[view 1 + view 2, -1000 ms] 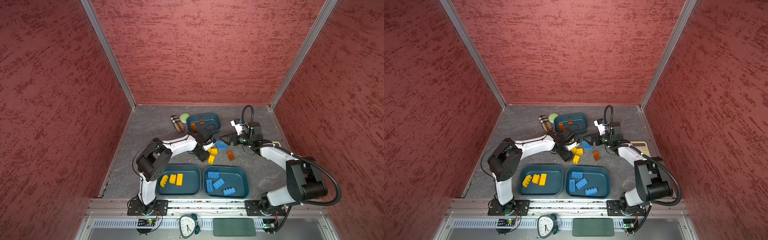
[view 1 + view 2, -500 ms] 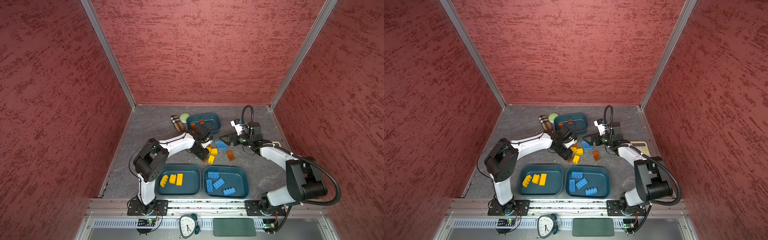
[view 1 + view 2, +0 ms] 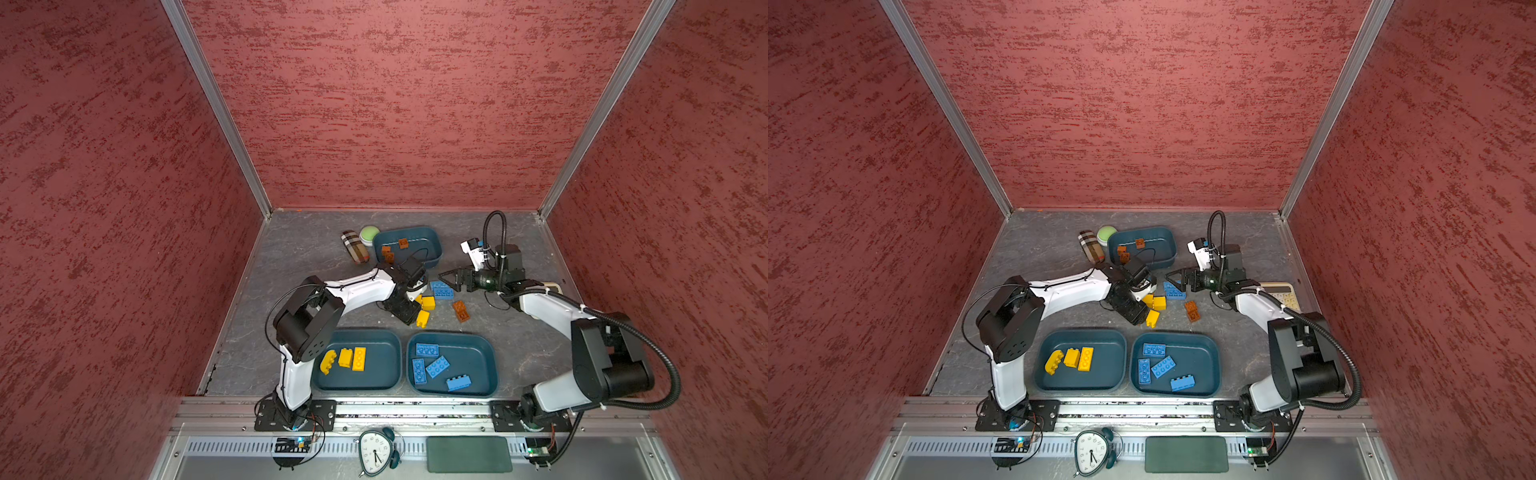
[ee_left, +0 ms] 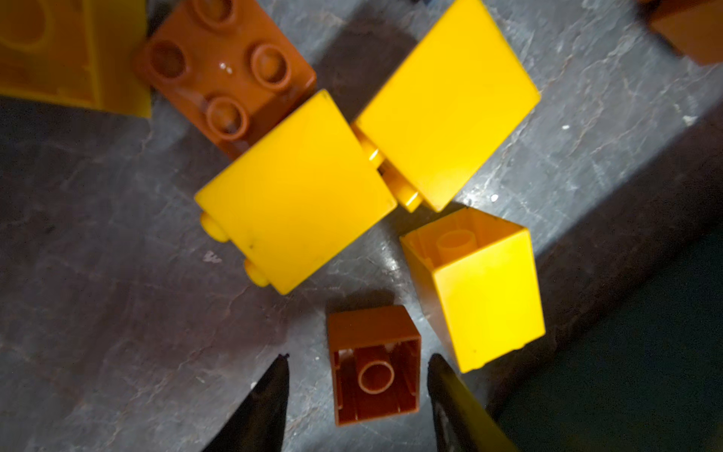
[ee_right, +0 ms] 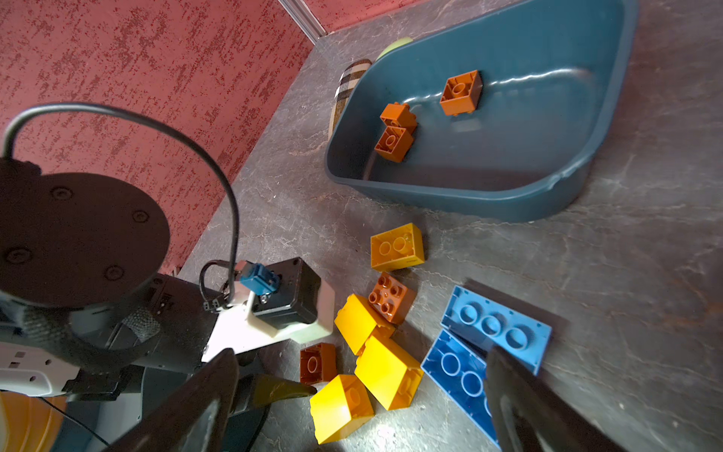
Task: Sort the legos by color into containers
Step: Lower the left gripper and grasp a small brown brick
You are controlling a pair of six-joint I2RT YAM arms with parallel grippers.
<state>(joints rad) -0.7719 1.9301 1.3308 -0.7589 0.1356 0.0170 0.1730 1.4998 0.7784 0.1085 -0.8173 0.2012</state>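
Near the surface's middle, the left gripper [image 4: 357,358] straddles a small brown brick [image 4: 373,364] beside yellow bricks [image 4: 293,195], jaws parted; the right gripper [image 3: 445,278] gapes wide, empty, just beside blue bricks [image 3: 441,289]

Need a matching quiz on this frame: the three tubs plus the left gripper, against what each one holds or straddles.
Column 1
1. far tub
2. near left tub
3. near right tub
4. left gripper

Column 2
A. holds blue legos
B. open, jaws either side of a loose brown lego
C. holds yellow legos
D. holds brown legos

Pairs: 1-D, 2-C, 3-A, 4-B
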